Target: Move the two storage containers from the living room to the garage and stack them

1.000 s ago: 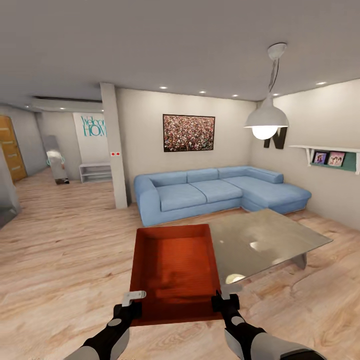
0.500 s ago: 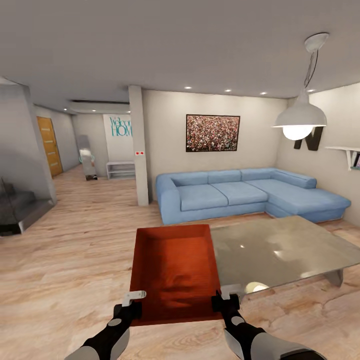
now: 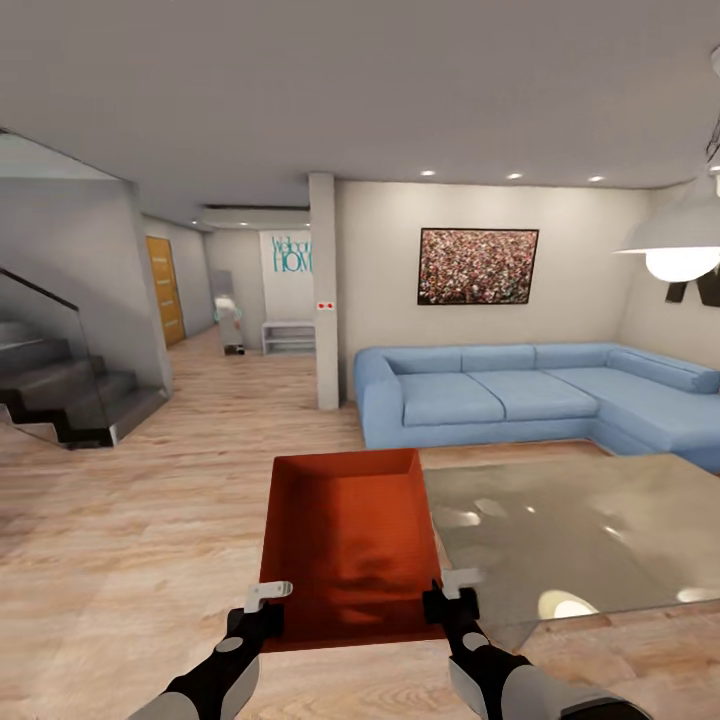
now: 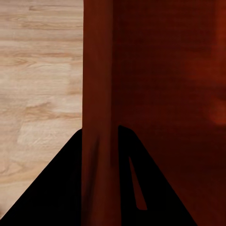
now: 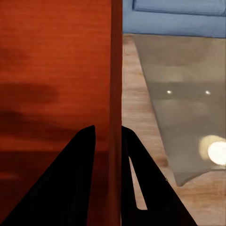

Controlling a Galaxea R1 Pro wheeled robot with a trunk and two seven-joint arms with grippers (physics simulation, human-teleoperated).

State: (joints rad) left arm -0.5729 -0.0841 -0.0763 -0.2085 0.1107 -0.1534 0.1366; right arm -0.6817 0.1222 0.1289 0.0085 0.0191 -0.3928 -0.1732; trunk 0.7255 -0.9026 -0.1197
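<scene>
Both our pincers, left gripper (image 3: pixel 268 604) and right gripper (image 3: pixel 448 596), pinch opposite side walls of one storage container (image 3: pixel 345 540) (open top up), carried between them above wood floor (image 3: pixel 140 540).

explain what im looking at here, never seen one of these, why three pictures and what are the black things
It's a simulated two-armed robot on wheels. The big picture comes from a camera on its head, looking over both arms into a living room with a blue sofa and a glass table. The other two come from cameras on each wrist. The black shapes are gripper fingers. The left gripper and right gripper each pinch a side wall of one orange-red storage container, carried in front of the robot above the wood floor.
</scene>
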